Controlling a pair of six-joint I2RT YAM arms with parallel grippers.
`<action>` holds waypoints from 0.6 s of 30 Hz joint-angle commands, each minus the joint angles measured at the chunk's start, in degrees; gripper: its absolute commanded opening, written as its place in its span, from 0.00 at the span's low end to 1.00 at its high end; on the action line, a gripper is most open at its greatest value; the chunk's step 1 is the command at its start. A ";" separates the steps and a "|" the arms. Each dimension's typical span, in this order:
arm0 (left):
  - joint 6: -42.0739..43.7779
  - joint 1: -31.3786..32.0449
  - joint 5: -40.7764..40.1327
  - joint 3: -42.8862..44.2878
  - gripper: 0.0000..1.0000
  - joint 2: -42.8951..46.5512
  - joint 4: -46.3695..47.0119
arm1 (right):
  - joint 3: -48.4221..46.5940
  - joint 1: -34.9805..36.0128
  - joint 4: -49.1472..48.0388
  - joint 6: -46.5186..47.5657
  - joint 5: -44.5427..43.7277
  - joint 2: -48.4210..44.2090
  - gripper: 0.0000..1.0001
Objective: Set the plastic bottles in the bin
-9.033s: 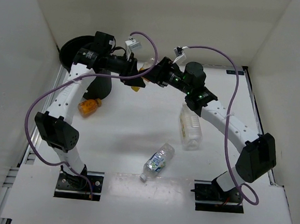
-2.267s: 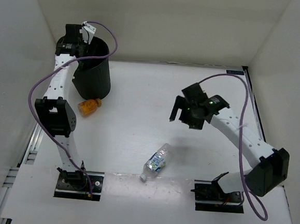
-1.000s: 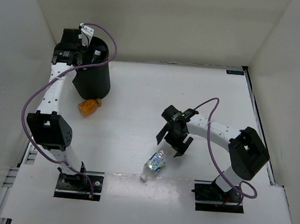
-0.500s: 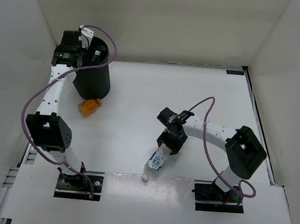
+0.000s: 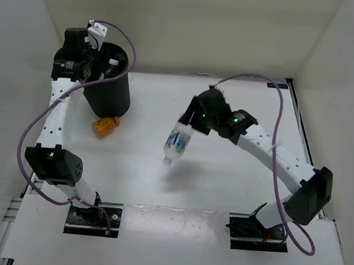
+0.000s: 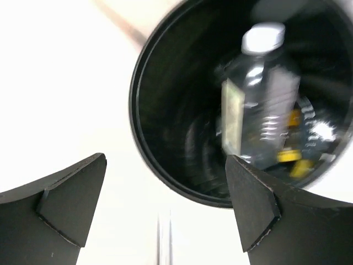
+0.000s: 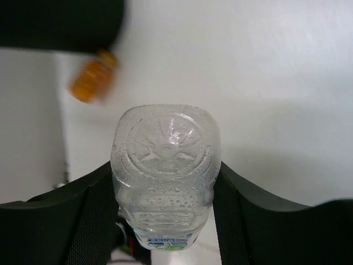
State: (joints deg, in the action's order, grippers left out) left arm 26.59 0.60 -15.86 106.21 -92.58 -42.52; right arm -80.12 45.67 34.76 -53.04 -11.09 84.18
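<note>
My right gripper (image 5: 188,127) is shut on a clear plastic bottle (image 5: 176,142) with a blue-green label. The bottle hangs above the middle of the table, white cap down. In the right wrist view its ribbed base (image 7: 165,144) sits squeezed between both black fingers (image 7: 84,221). The black bin (image 5: 113,97) stands at the far left. My left gripper (image 5: 84,64) hovers open over the bin's left rim (image 6: 144,149), nothing between its fingers (image 6: 69,201). A clear white-capped bottle (image 6: 259,105) lies inside the bin. A stubby orange-filled bottle (image 5: 105,127) lies on the table just in front of the bin.
White walls close in the table on the left, back and right. Purple cables loop off both arms (image 5: 272,171). The arm bases (image 5: 91,215) are bolted at the near edge. The orange bottle (image 7: 92,77) and the bin's dark wall (image 7: 60,25) show blurred in the right wrist view.
The right gripper closed on the bottle lying near the front edge. It lifted the bottle and carried it back and slightly left, cap down. The left gripper moved far left to over the bin.
</note>
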 commanded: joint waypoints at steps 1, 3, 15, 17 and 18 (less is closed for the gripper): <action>-0.39 -0.33 12.63 8.64 1.00 5.65 -5.26 | -4.52 -5.75 -18.20 16.02 6.49 -3.41 0.00; -1.10 -2.69 40.71 16.95 1.00 4.96 -12.89 | -8.37 -9.17 -26.13 17.96 12.91 -1.14 0.00; -21.14 4.06 106.30 4.52 1.00 -4.36 -10.91 | -32.82 -15.26 -35.03 16.21 35.78 16.89 0.00; -21.14 6.16 106.30 8.54 1.00 -6.73 -10.91 | -31.95 -15.26 -35.03 15.59 35.79 16.89 0.00; -21.14 6.69 106.30 9.70 1.00 -7.52 -10.91 | -30.90 -15.26 -36.85 14.81 35.79 16.89 0.00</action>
State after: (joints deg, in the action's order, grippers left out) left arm 9.93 5.50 77.91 111.63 -100.71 -56.55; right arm -110.30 30.68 3.18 -37.08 20.62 101.56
